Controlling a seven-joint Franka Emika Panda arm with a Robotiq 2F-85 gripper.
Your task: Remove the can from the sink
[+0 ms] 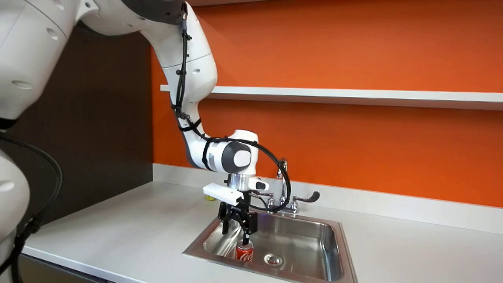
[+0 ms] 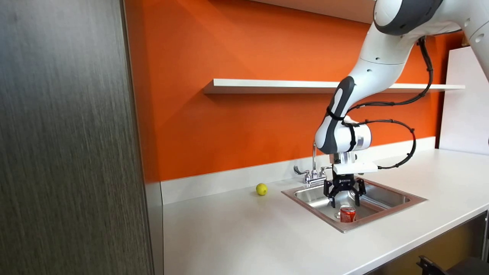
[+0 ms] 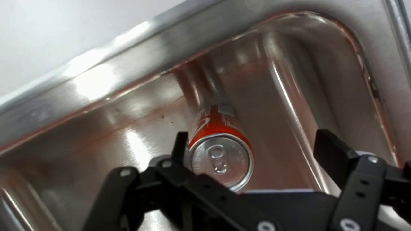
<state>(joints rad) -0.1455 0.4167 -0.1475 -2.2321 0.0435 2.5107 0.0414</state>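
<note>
The red can stands upright in the stainless steel sink, near the front wall. In an exterior view the can shows inside the sink, below my gripper. In the wrist view the can's silvery top with its tab faces the camera. My gripper is open and points down. The can top lies between the fingers' lines of sight, close to the left finger; the right finger is well apart from it. The left finger's linkage hides part of the can's lower edge.
The chrome faucet with two handles stands behind the sink. The round drain is beside the can. A yellow-green ball lies on the counter. A white shelf runs along the orange wall. Steep basin walls surround the can.
</note>
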